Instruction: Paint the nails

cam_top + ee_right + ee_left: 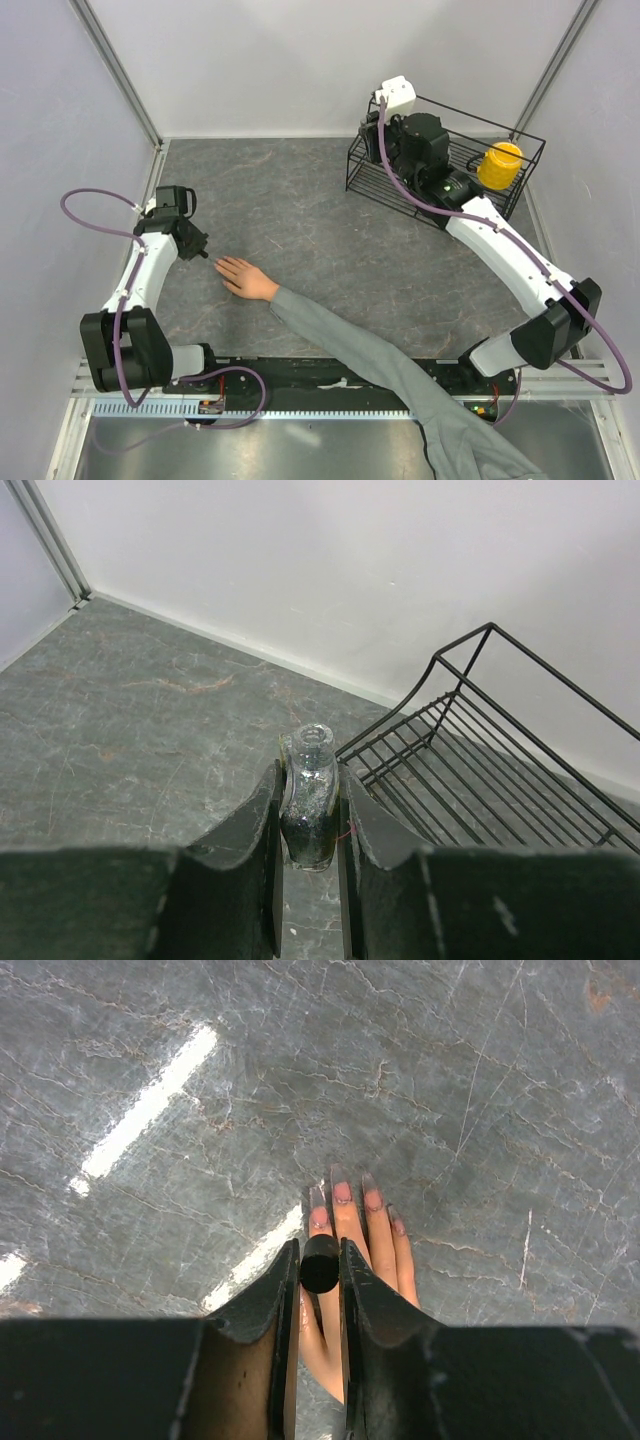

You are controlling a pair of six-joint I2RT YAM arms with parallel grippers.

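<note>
A bare hand (245, 277) with a long grey sleeve (380, 360) lies flat on the grey table, fingers pointing left. In the left wrist view its pale pinkish nails (341, 1192) show just beyond my fingertips. My left gripper (320, 1258) is shut on a small round black cap (320, 1266) and hovers over the fingers; it also shows in the top view (198, 247), just left of the hand. My right gripper (310, 780) is shut on a small open glass bottle (309, 800), held upright beside the wire basket.
A black wire basket (530, 135) stands at the back right with a yellow jar (500, 165) inside; its corner is just right of my right gripper in the right wrist view (500, 770). White walls close the back and sides. The right arm (500, 240) reaches across the right side.
</note>
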